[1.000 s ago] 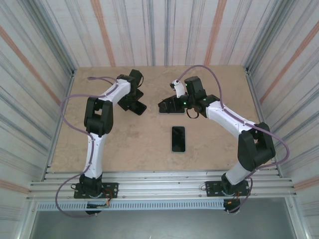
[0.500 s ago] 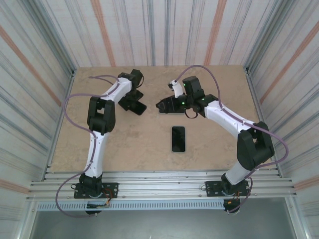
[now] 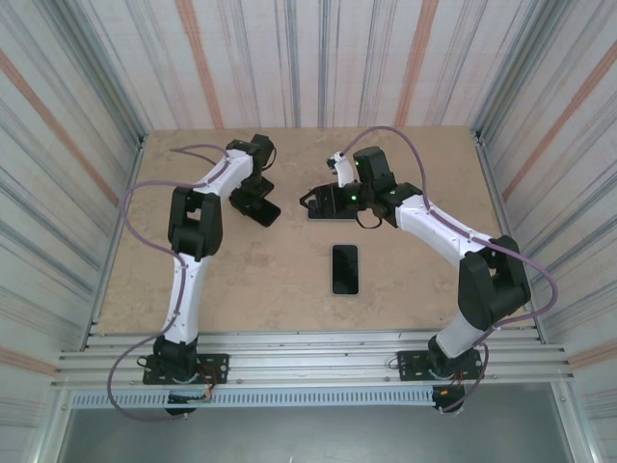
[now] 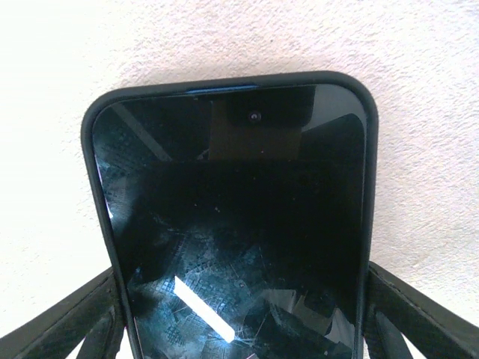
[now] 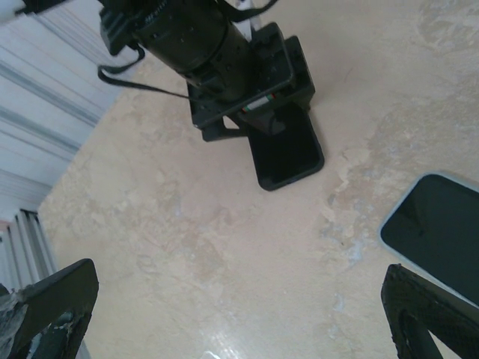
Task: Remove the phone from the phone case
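Phone [image 4: 232, 239] screen glossy blk glass, smudged; case [image 4: 314, 78] matt blk plastic; table [image 4: 419, 75] matt beige, finely rough.

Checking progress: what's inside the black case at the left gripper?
A phone, screen up, fills the black case; the rim wraps its top and sides. The phone's back is covered.
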Controlling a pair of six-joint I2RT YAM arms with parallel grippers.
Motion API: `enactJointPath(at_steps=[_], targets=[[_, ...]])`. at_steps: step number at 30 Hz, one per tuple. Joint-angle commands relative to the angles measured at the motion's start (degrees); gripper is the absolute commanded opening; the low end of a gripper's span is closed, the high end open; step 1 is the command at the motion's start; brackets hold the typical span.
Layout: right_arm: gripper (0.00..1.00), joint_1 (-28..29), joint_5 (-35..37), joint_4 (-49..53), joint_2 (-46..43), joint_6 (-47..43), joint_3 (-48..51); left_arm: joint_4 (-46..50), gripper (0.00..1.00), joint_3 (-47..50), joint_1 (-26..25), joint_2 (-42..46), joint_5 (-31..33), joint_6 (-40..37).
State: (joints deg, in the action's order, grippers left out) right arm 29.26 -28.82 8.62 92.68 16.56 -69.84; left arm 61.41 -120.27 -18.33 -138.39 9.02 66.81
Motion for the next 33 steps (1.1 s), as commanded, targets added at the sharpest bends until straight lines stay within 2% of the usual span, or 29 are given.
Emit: enactJointPath(at_steps=[1,8,16,22,26,33], targets=[[0.99,0.4,-1.4,-3.3,0.6,4.8,1.5,0.0,0.67,2.1,0.7,3.1,0.0,-3.5],[0.99,0.6,-2.0,-9.7,1.4,12.5,4.5,-9.4,0.66,11.1,0.7,13.4,-4.0,-11.6],[1.00,2.6,-3.1,-14.5,3.8,16.5,5.4,-14.2,0.65,17.6,0.0,22.9,-8.9,-17.1],[0.92,3.5,-3.6,-19.4,6.4,20.0,5.2,-17.2,0.64,19.9,-1.4,28.3,-12.6,-20.7],[0.83,3.5,-5.0,-23.2,8.7,23.1,4.9,-19.3,0.63,21.8,-2.6,30.7,-15.2,-22.7],[0.73,3.3,-4.7,-24.0,11.8,25.1,3.9,-21.2,0.64,23.0,-4.3,33.8,-17.2,-24.7]])
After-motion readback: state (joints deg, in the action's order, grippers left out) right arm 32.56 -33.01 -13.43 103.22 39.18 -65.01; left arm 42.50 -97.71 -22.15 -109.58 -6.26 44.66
